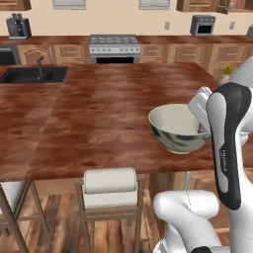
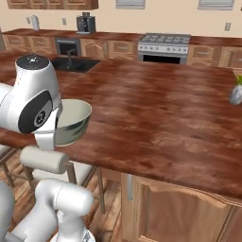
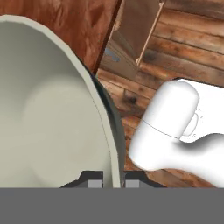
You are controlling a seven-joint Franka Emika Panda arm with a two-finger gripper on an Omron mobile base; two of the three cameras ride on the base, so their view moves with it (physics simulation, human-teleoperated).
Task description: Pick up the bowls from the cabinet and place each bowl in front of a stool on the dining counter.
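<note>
A dark green-grey bowl (image 1: 175,131) (image 2: 73,122) with a pale inside hangs slightly tilted, just above the front part of the dining counter (image 1: 99,113) (image 2: 156,108). My gripper (image 1: 201,128) (image 3: 109,180) is shut on the bowl's rim, one fingertip inside and one outside. In the hand view the bowl's pale inside (image 3: 48,113) takes up the left half. A stool (image 1: 109,185) with a white roll backrest stands at the counter's front edge, below and left of the bowl. Part of another stool (image 1: 10,195) shows at the far left.
A dark sink with tap (image 1: 32,74) (image 2: 75,64) is set in the counter's far left. A small potted plant (image 1: 226,74) (image 2: 236,92) stands at the right edge. Behind are a stove (image 1: 114,47), a toaster oven (image 1: 202,24), a coffee machine (image 1: 18,25) and wall cabinets (image 1: 197,5).
</note>
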